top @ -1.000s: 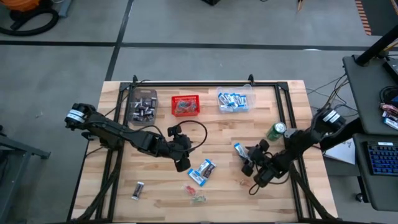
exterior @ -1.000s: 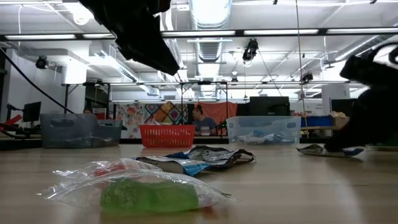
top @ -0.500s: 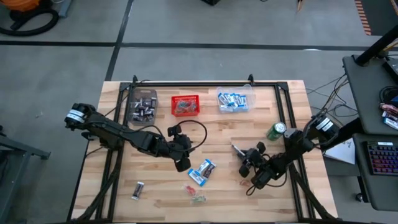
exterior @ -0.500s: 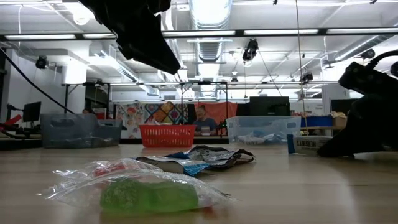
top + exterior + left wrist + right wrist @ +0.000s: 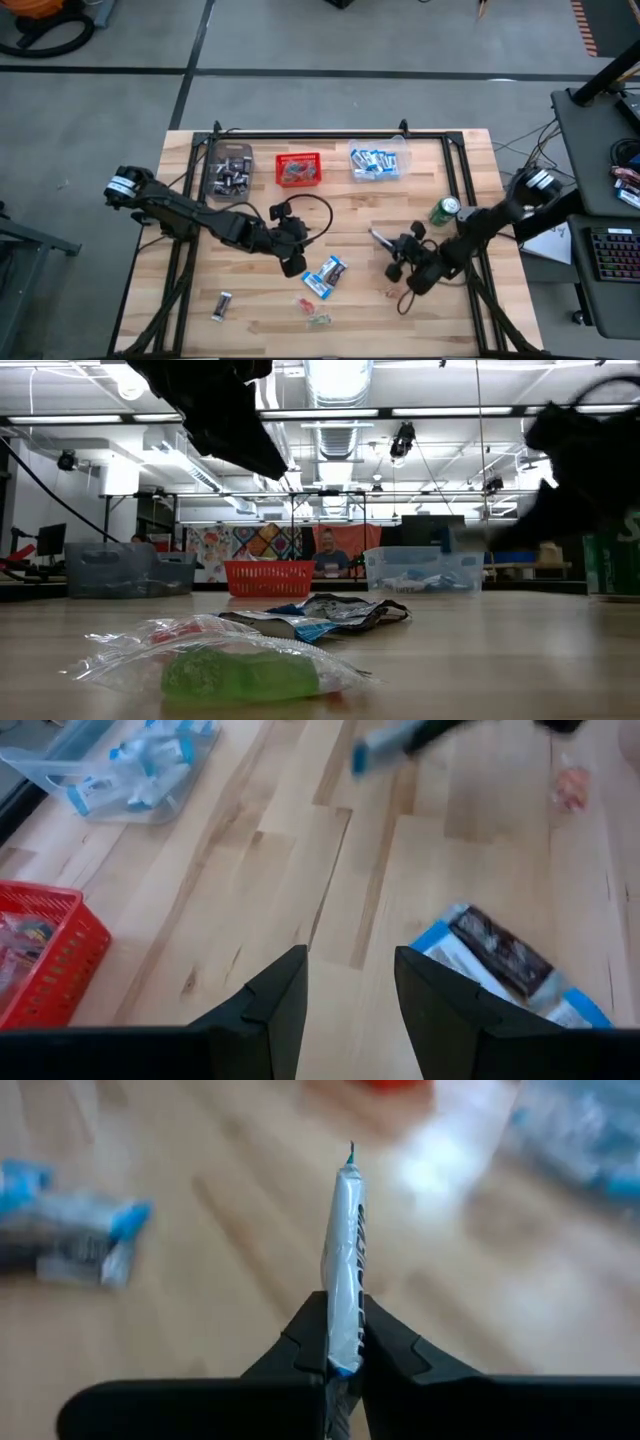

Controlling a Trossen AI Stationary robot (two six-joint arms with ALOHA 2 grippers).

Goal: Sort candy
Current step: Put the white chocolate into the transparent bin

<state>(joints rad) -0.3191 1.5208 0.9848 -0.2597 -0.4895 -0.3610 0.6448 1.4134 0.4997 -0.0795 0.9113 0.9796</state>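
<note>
My right gripper (image 5: 395, 250) is at the table's right middle, shut on a blue-and-white candy packet (image 5: 346, 1250) that it carries above the wood. Left of centre, my left gripper (image 5: 350, 1005) hovers open with nothing between its fingers. Two blue-and-white packets (image 5: 325, 275) lie flat on the table just right of it. A dark mini bar (image 5: 222, 305), red and green twist-wrapped pieces (image 5: 315, 310) and a pink piece (image 5: 392, 293) lie loose near the front edge. My right gripper pinches the packet's two flat faces between its two fingers at the end nearest the gripper (image 5: 343, 1342). The fingers come slanting down from the table's right side. The packet sticks out past the fingertips along them, on edge, lifted clear of the table.
Along the far edge stand a clear bin of dark bars (image 5: 228, 172), a red mesh basket (image 5: 298, 169) and a clear bin of blue packets (image 5: 377, 162). A green can (image 5: 444, 210) stands just beyond my right arm. A black frame rail (image 5: 330, 134) borders the table.
My right gripper has shut on the blue-and-white packet that lay on the table at the right. It has then risen with it, and the packet now hangs clear of the wood and on edge. It has also shifted slightly toward the far left.
</note>
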